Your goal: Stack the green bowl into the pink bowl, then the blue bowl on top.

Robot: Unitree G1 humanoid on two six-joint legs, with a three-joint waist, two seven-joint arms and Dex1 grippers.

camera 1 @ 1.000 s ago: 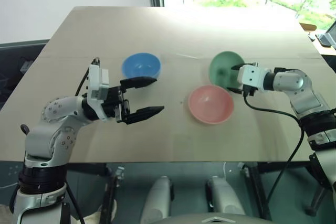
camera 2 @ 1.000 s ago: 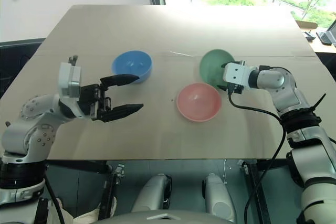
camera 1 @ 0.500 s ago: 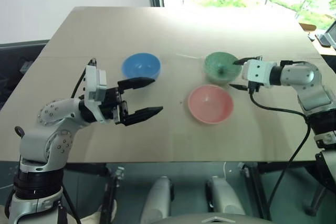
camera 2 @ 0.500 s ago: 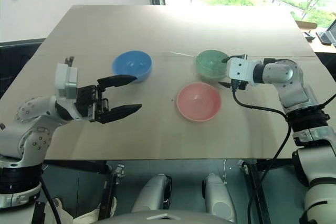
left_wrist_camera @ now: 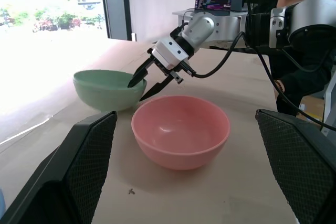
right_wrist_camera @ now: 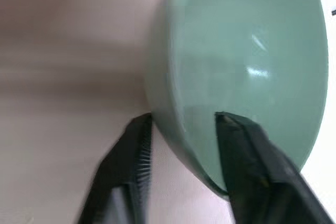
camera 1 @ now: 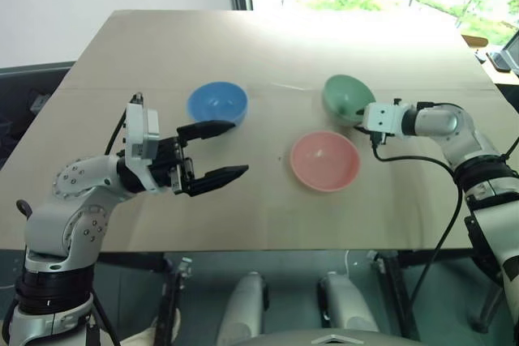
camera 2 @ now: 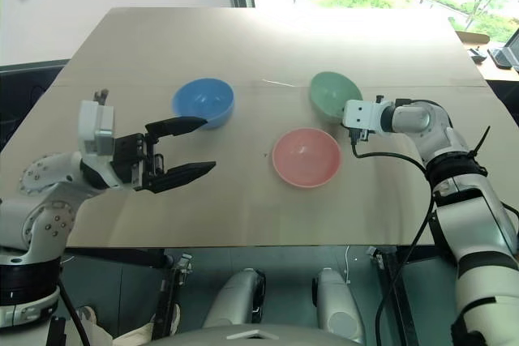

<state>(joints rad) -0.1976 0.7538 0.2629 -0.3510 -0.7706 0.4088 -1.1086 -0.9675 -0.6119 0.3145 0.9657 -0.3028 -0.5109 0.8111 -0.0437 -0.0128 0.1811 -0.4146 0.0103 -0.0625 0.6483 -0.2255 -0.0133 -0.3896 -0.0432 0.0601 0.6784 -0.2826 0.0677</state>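
Silver-grey arms w/ screws, white wrist blocks, black cables, black end effector fingers

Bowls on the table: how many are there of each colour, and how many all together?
green bowl: 1
pink bowl: 1
blue bowl: 1
Total: 3 bowls
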